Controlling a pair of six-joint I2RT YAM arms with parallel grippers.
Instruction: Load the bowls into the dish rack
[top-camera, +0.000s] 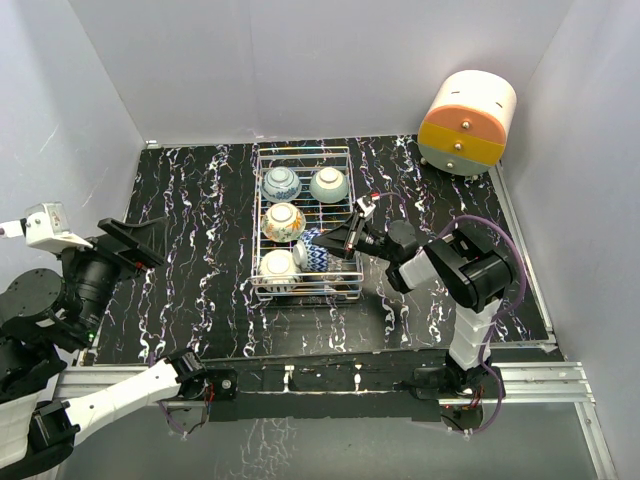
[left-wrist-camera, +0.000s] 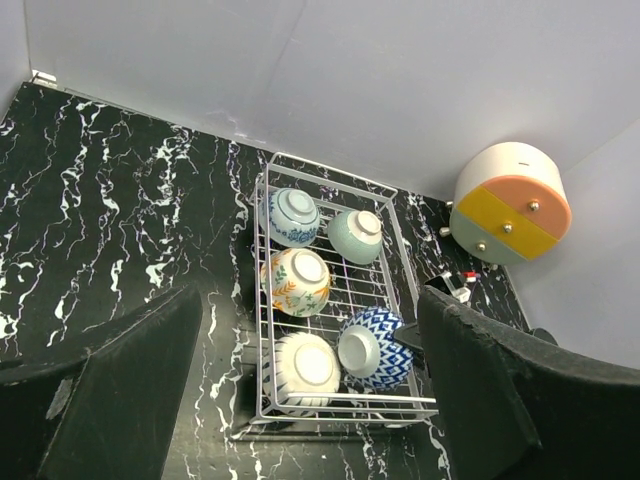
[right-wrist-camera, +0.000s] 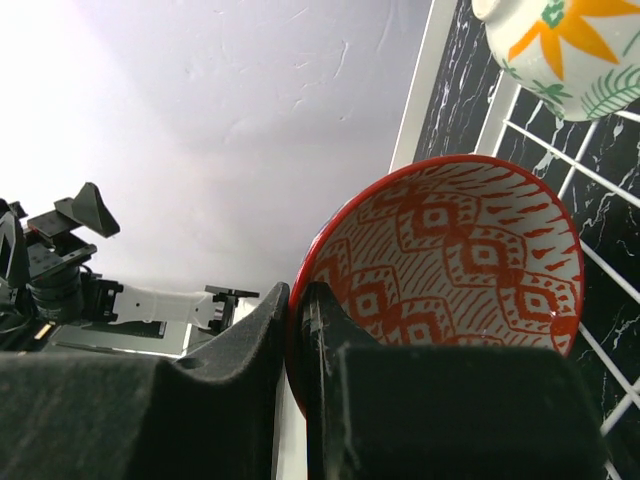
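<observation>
The dish rack (top-camera: 300, 150) stands mid-table, its wire rim (left-wrist-camera: 262, 300) also in the left wrist view. Inside lie a blue-white bowl (top-camera: 281, 183), a mint bowl (top-camera: 328, 184), a leafy bowl (top-camera: 284, 221) and a pale ribbed bowl (top-camera: 279, 266), all foot up. My right gripper (top-camera: 335, 243) is shut on the rim of a fifth bowl (left-wrist-camera: 372, 347). That bowl is blue zigzag outside and red patterned inside (right-wrist-camera: 460, 260), and it is tilted in the rack's near right corner. My left gripper (top-camera: 130, 243) hangs open and empty, high over the table's left side.
A cream-and-orange drawer unit (top-camera: 467, 122) stands at the back right corner. Pale walls close in the black marbled table (top-camera: 200, 200) on three sides. The right arm reaches in from the rack's right side.
</observation>
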